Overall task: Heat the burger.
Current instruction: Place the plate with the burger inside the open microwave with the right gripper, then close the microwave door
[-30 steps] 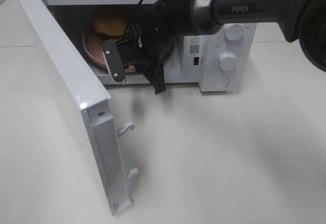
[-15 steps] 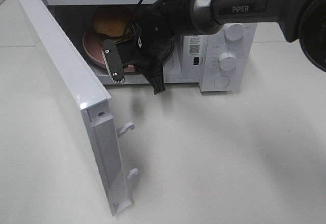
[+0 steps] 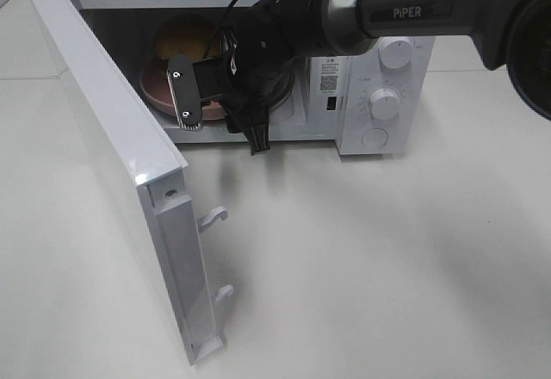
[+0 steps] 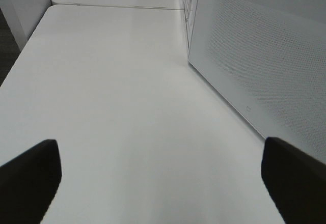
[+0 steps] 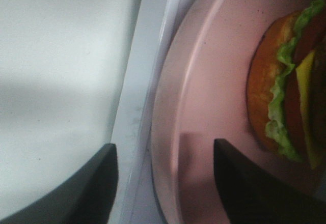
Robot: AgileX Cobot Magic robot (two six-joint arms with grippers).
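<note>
**Burger in the oven, my right tool loose at the plate's rim**

The burger (image 3: pixel 184 36) sits on the pink plate (image 3: pixel 153 86) inside the microwave (image 3: pixel 379 60), towards the back of the cavity, and the door (image 3: pixel 112 138) hangs wide. My right tool (image 5: pixel 165 188) is at the mouth of the cavity with its jaws apart. One finger is on the sill side and the other over the plate, so the rim runs between them and is not clamped. I judge that is how a plate gets let go once it is set down. My left tool (image 4: pixel 163 178) is spread wide over the bare counter (image 4: pixel 127 107) beside the oven's side wall, holding nothing (out of the way, I'd say).

The burger lies on its side, lettuce and patty on edge, its stack axis across the plate. It is round, but seen from above its long axis runs parallel to the oven's front. The door is not yet shut and the dials look untouched
</note>
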